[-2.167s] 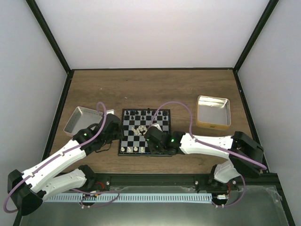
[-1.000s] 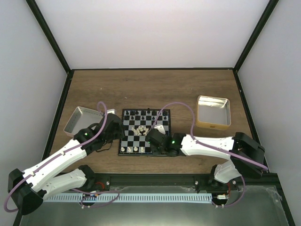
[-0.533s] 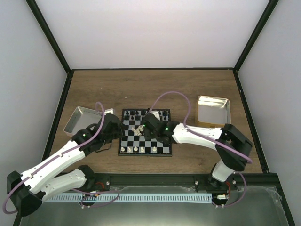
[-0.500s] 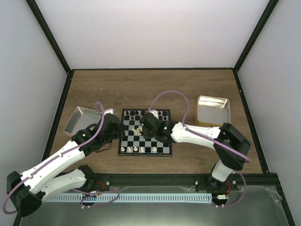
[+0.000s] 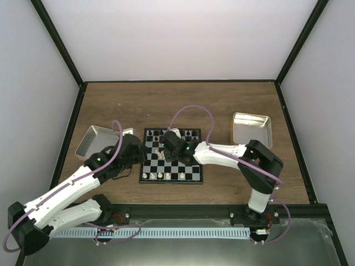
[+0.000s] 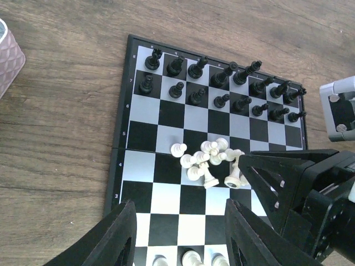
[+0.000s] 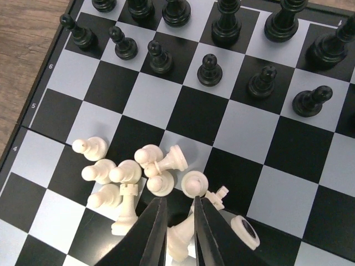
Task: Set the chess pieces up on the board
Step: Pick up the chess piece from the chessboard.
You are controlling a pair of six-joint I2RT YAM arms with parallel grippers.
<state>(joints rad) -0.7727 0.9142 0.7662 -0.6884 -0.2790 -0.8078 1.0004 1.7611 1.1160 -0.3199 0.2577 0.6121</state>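
Saw board mid-frame, unchanged. Tracked right gripper from bottom rank up onto white chess-piece pile at centre, fingers nearly together astride one piece; couldn't confirm clamp. Found left gripper spread wide. Read as next white pickup.

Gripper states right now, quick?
Left gripper: open, empty.
Right gripper: fingers narrowly apart over the white pieces; whether it grips one cannot be told.

Right end effector over board (near middle), tray left
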